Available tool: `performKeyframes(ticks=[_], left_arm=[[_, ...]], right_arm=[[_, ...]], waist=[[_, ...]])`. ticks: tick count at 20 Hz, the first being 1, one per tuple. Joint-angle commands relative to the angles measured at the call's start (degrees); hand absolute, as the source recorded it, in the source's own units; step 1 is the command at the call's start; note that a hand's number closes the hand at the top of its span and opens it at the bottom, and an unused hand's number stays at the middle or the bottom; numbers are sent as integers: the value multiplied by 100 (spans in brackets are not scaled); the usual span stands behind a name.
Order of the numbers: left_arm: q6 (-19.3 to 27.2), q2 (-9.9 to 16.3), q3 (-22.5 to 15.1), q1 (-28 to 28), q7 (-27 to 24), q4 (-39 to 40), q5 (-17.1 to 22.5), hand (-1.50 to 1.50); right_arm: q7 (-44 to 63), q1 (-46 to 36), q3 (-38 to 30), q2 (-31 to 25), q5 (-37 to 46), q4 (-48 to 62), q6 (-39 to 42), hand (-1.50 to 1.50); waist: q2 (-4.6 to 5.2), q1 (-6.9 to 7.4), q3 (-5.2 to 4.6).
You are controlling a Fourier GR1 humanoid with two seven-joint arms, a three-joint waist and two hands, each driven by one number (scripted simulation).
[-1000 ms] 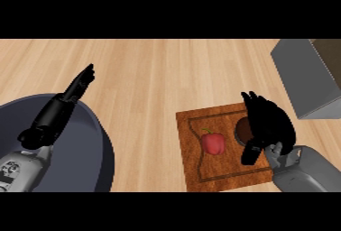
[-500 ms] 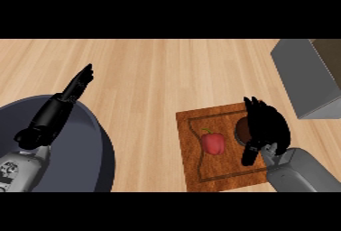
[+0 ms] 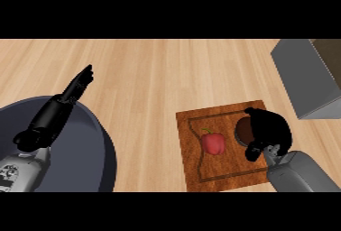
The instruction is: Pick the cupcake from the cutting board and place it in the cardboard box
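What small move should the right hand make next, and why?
Probably close the fingers round the cupcake before lifting. The right hand is over it on the cutting board, covering most of it, but the cupcake does not look lifted yet. The box waits at the upper right, and the red pepper lies beside the hand, so close carefully.

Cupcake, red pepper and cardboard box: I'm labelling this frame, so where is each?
cupcake (image 3: 244, 129), head view, on its brown edge left of the right hand.
red pepper (image 3: 214, 143), head view, mid body.
cardboard box (image 3: 301, 76), head view, on its grey outer wall.
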Motion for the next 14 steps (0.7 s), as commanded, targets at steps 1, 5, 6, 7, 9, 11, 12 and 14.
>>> performKeyframes(ticks=[1,5,6,7,9,11,12,14], left_arm=[[-167,-74,145,65,228,-79,-83,0],[-180,-261,114,8,169,11,-168,0],[-243,-253,140,-57,274,31,-165,0],[-174,-278,102,268,77,-56,-266,0],[-193,-416,200,-252,485,58,-224,0],[-313,-266,335,148,-124,141,-327,0],[-126,-470,90,225,92,-79,-486,0],[-271,-390,158,-101,-6,160,-356,0]], right_arm=[[-686,-91,-133,17,259,447,70,150],[-957,62,52,-91,927,228,-405,150],[-945,27,294,236,1166,532,-568,150],[-1058,-330,-87,-80,964,334,-147,150],[-1159,3,54,-23,1266,214,-391,150],[-1221,-416,50,243,1522,583,-432,150],[-1276,-225,222,268,1760,536,-782,150],[-1512,-1557,-568,721,1291,1949,-929,150]], waist=[[24,14,-23],[20,-10,-23],[24,5,-22],[20,15,-24],[21,-22,-23],[25,17,-25],[22,15,-23],[84,184,-19]])
